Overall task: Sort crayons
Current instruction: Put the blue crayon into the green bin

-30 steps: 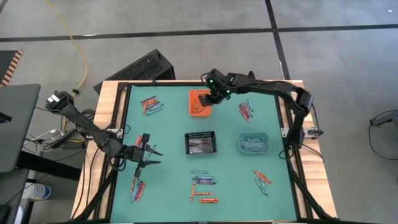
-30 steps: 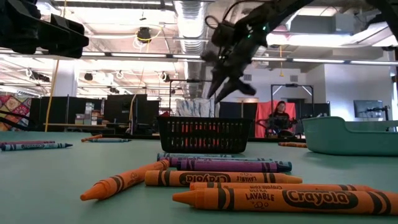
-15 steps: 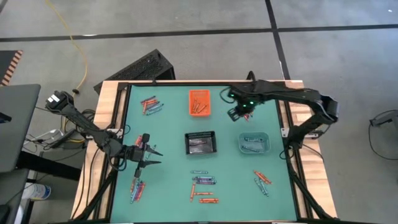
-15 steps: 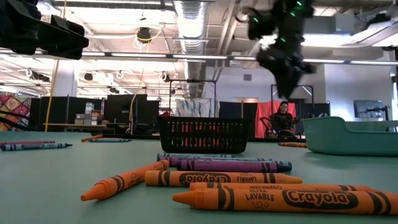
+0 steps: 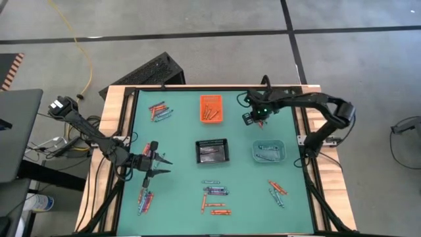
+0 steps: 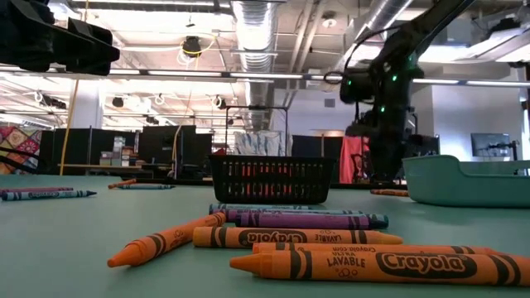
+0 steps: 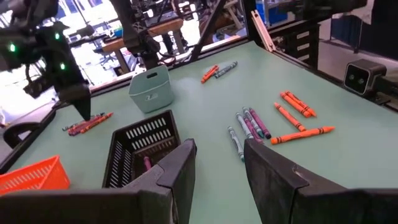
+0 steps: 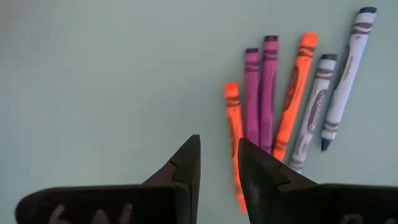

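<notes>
Crayons lie in loose groups on the green mat: far left, near left, near middle, near right and far right. My right gripper points down just above the far right group, open, with nothing between its fingers. In its wrist view orange, purple and blue-grey crayons lie flat just beyond the fingertips. My left gripper waits level above the mat's left side, open and empty.
Three bins stand mid-table: an orange one at the far side, a black mesh one in the centre and a teal one to its right. A black frame borders the mat.
My right gripper has left the orange bin, gone toward the table's right edge and come down, tipping from a slant to pointing nearly straight down over the far right crayons. The crayons and bins have stayed where they were.
</notes>
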You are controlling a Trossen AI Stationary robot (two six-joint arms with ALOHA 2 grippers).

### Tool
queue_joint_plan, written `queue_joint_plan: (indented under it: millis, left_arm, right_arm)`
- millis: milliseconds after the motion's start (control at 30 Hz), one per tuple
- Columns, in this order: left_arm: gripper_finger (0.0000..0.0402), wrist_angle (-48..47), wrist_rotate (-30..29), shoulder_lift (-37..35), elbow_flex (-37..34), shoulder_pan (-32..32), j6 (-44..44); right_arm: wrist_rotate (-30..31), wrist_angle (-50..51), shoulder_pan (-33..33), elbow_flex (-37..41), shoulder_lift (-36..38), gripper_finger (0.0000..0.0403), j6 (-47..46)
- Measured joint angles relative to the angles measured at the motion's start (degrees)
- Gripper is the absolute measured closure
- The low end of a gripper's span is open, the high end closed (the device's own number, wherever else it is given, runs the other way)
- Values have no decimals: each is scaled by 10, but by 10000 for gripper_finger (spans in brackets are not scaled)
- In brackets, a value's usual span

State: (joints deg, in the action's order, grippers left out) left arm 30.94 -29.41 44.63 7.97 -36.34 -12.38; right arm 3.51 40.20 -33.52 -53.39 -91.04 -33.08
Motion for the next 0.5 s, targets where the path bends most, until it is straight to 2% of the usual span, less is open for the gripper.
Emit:
queue_joint_plan:
  millis: [167, 500]
  left_arm:
    - [274, 2, -2, 0, 0, 0, -24]
    - [274, 2, -2, 0, 0, 7, -36]
  right_arm:
    - [40, 1, -18, -10, -32, 301, 4]
    - [41, 2, -55, -15, -28, 307, 44]
